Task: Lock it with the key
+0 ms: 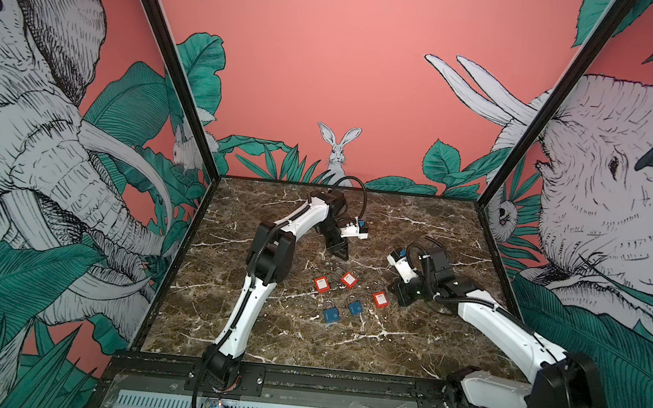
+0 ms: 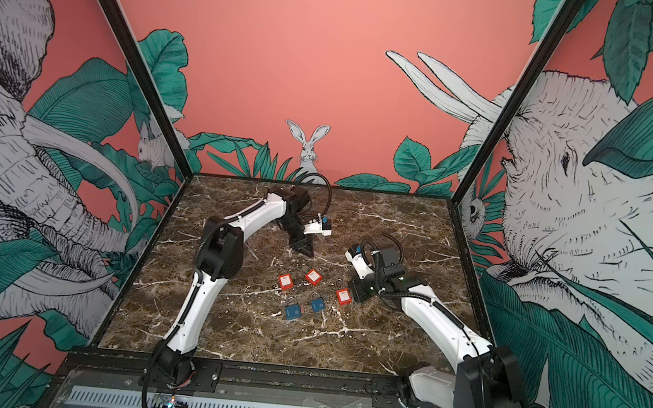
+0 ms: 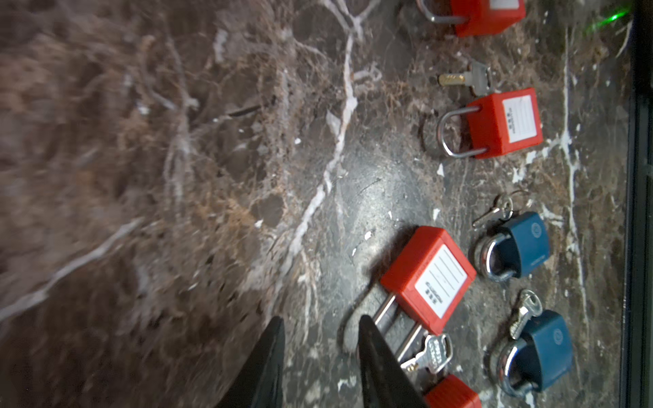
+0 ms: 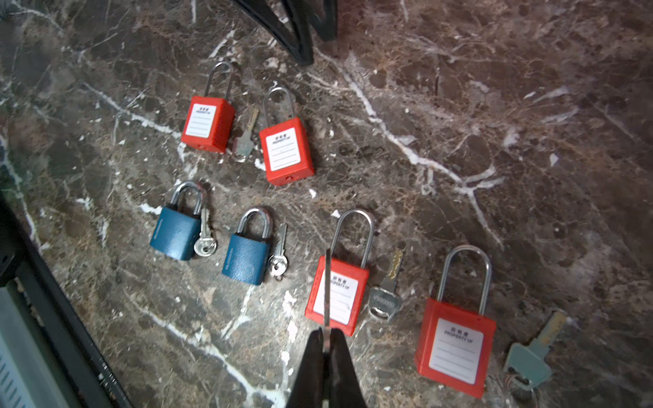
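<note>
Holding a thin metal key (image 4: 327,289) tight, the right gripper (image 4: 327,333) is squeezed shut on it. The key sticks straight out from the tips, and only its thin edge shows. Just past the tips lies a red lock (image 4: 349,300), flat on the marble table (image 1: 304,344), close to the middle and a bit toward the right edge. The lock's long way runs in line with the key. Its metal loop points away from the gripper, toward the back edge, and its flat bottom end faces the gripper. I think the keyhole is on that end, since another red lock (image 4: 286,152) shows a small hole there. So the key likely has to drop lower and push in along the lock. How high the key is above the lock I cannot tell.

The right arm is much nearer to this lock. The left gripper (image 3: 321,319) is let go, its two fingers apart with only bare marble between them, over by the locks closer to the back edge.

The marble is dark brown with white lines, hard and smooth, so a lock could slide when pushed. Around the table stand pink walls with drawn elephants, leaves and a rabbit (image 1: 337,149).
</note>
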Controlling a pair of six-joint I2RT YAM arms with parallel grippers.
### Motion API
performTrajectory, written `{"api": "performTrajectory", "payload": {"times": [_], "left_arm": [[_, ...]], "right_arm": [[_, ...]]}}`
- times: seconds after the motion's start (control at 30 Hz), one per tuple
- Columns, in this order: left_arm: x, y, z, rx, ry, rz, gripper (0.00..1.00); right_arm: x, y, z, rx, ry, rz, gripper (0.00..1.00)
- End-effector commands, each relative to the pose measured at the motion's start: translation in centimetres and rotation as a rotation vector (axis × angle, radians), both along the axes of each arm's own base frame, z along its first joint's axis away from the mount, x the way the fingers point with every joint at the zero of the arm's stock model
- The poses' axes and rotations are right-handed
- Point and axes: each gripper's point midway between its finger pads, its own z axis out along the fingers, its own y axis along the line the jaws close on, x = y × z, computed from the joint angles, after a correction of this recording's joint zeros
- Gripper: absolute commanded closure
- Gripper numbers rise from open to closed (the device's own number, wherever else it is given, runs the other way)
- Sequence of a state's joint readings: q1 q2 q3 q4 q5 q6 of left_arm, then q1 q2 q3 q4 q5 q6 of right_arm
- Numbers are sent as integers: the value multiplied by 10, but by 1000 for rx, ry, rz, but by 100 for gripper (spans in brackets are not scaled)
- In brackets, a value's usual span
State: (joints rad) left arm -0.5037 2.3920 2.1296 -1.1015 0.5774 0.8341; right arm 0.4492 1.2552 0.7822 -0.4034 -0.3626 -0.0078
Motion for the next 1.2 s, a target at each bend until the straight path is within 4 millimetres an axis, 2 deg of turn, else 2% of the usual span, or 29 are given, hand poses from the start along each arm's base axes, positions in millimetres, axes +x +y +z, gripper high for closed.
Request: {"api": "performTrajectory", "payload": {"times": [0.0,0.1,0.17,0.27,0.4,0.53,0.73,1.0,1.17], "left_arm": [[38,2,103,-199,-258,158,63],[39,20,134,-307,-287,270,63],[29,37,148,-340,-295,321,64],[2,57,149,-334,-315,362,64],[-28,83,149,-313,-343,425,64],[-61,93,160,-380,-323,451,65],[-88,108,161,-379,-347,482,65],[-97,114,158,-360,-344,492,65],[-99,113,156,-363,-334,487,65]], "right_arm": [[28,14,11,-17,-62,-44,100],[50,19,-3,-97,-36,-90,100],[66,23,-13,-147,-5,-114,100],[79,35,-34,-201,55,-110,100],[87,56,-54,-242,63,-75,100],[97,61,-70,-275,58,-123,100],[87,75,-84,-291,92,-96,100],[62,85,-92,-320,129,-83,100],[52,84,-94,-327,136,-130,100]]}}
